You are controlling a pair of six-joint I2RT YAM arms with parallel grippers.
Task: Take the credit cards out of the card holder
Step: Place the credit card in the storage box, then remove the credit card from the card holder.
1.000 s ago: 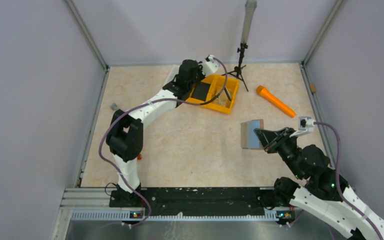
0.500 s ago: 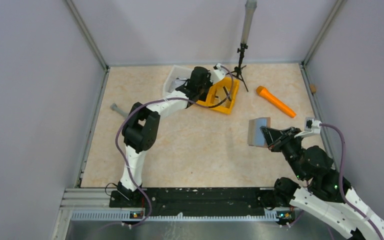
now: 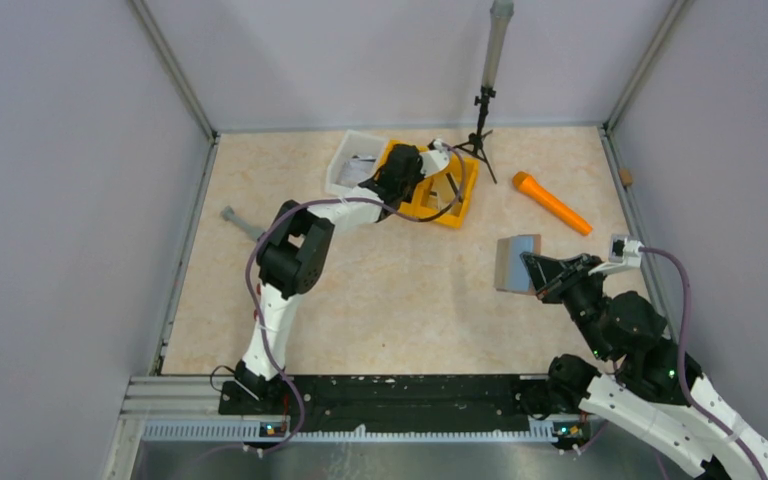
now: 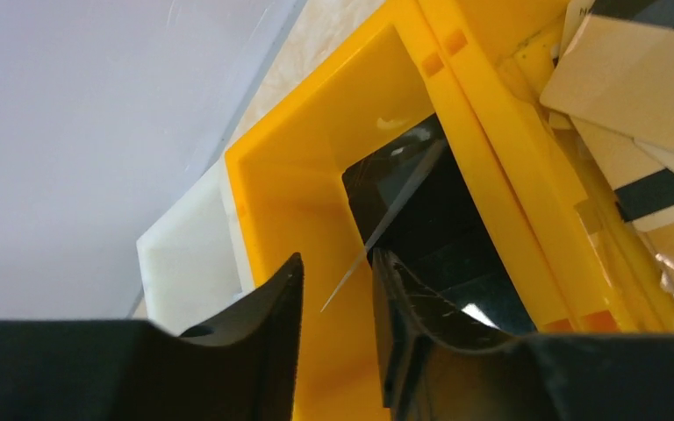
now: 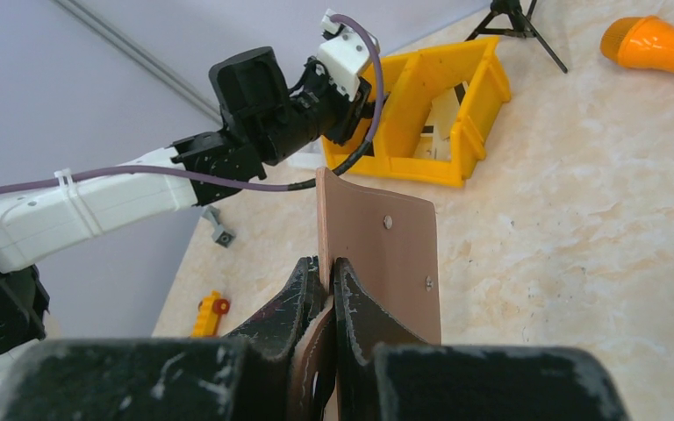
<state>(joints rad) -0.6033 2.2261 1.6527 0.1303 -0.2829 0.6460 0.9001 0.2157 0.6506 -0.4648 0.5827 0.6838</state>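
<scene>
Pinching the card holder point(image 5: 386, 263) upright between its fingers, the right gripper point(image 5: 326, 263) shows reddish-brown leather from the wrist. Only the top view shows the pale blue-grey inside. The left gripper point(image 4: 338, 263) stands slightly spread, with a black credit card point(image 4: 430, 219) just beyond its tips in the yellow bin point(image 4: 298, 184).

My right hand point(image 5: 326, 265) is black, on a holder point(image 5: 395, 254) that is reddish-brown outside and pale blue-grey inside. My left hand point(image 4: 337, 263) is black too. Ahead of it is a yellow bin point(image 4: 298, 175) with a glossy black card point(image 4: 421, 219). The surface point(image 3: 400, 290) is marbled beige.
</scene>
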